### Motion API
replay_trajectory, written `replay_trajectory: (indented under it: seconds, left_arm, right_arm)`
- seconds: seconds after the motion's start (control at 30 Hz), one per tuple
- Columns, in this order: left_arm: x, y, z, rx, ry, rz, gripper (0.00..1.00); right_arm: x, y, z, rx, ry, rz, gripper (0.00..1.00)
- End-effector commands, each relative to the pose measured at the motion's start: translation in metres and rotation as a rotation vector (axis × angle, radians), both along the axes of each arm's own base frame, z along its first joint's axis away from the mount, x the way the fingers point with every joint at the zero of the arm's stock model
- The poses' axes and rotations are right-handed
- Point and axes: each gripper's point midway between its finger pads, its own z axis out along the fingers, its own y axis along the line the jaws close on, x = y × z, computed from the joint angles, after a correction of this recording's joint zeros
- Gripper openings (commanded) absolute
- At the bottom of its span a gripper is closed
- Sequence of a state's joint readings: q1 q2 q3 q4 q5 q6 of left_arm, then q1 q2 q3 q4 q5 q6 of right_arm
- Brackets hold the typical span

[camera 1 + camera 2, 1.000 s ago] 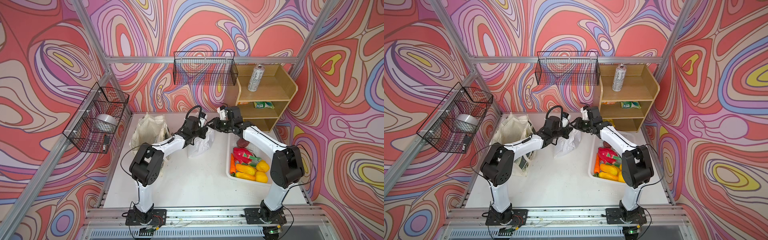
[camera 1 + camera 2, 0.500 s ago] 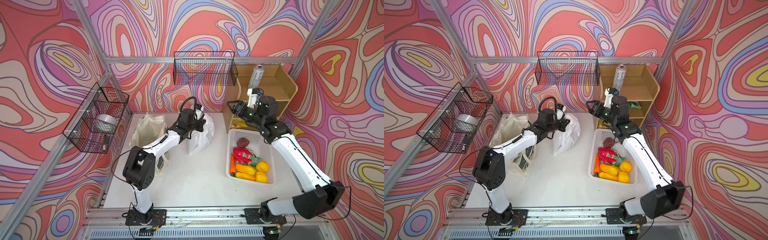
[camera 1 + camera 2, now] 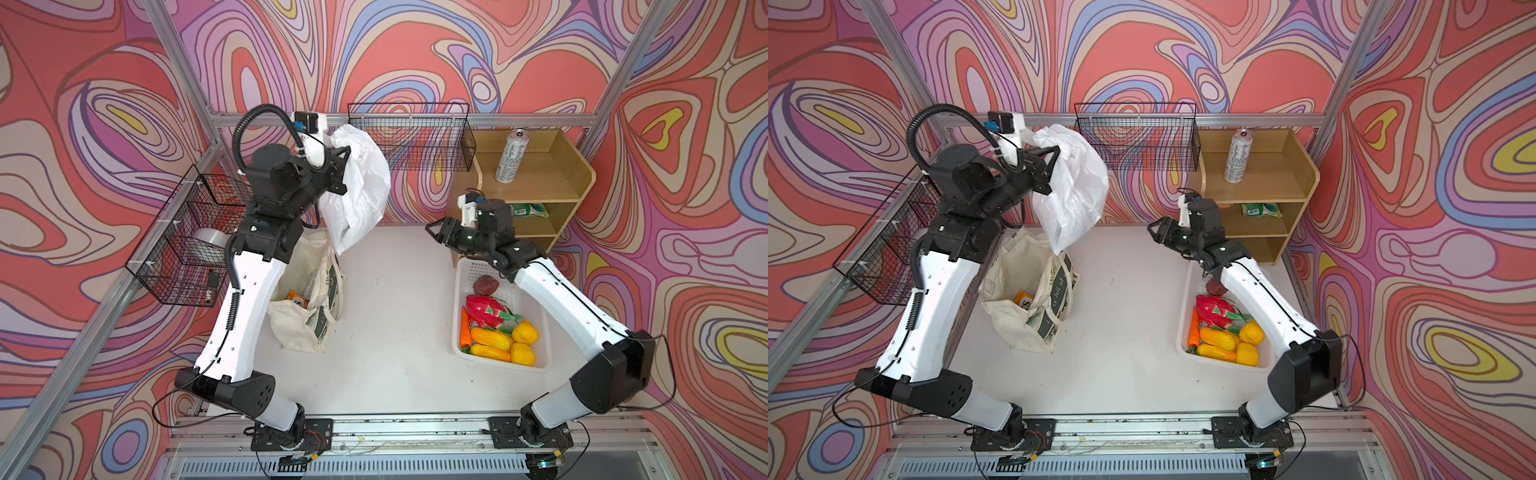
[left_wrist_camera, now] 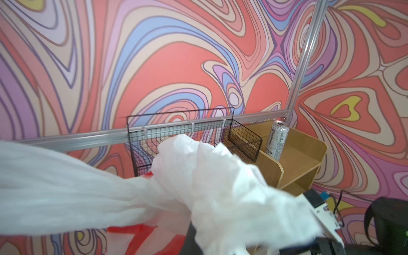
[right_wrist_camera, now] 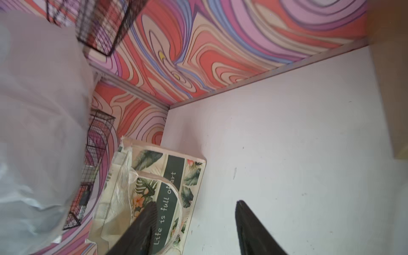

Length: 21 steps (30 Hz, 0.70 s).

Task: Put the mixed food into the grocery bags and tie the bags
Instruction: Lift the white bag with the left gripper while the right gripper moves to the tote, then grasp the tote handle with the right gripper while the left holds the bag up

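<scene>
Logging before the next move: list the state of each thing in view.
left gripper: shut on plastic bag
plastic bag: held aloft, hanging free
right gripper: open, empty
canvas tote: standing open, orange packet inside
basket: holding toy produce
can: upright on top shelf

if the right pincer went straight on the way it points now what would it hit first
Likely the bare white table beside the canvas tote; the open right pincer frames that patch. Depth is unclear, so the tote's printed side could come first.

White plastic bag (image 3: 360,189) hides the tips of the left claw (image 3: 345,154).
</scene>
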<state>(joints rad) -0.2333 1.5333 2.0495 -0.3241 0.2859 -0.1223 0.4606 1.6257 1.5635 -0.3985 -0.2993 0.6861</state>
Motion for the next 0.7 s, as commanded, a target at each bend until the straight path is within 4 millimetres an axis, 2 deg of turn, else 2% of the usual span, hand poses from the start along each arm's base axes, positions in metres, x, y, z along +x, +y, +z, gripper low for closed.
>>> replay_trajectory:
  seconds: [0.0,0.13,0.3,0.5,0.6,0.67]
  left_arm:
    - [0.0,0.028,-0.011,0.052,0.063,0.077,0.0]
    - [-0.003,0.06,-0.006,0.052,0.063,0.151,0.0]
    - [-0.006,0.085,-0.001,0.046,0.055,0.208,0.0]
    - [-0.01,0.095,0.007,0.038,0.043,0.22,0.0]
    - [-0.012,0.094,0.011,0.033,0.037,0.212,0.0]
    - [-0.013,0.092,0.012,0.029,0.037,0.204,0.0]
  right_arm:
    - [-0.019,0.064,-0.011,-0.021,0.019,0.158,0.6]
    - [-0.028,0.13,-0.027,-0.028,0.037,0.279,0.62]
    - [-0.041,0.188,-0.039,-0.034,0.05,0.385,0.64]
    - [-0.058,0.241,-0.061,-0.037,0.081,0.474,0.64]
    - [-0.065,0.263,-0.076,-0.034,0.111,0.506,0.64]
    - [-0.068,0.273,-0.084,-0.028,0.13,0.523,0.61]
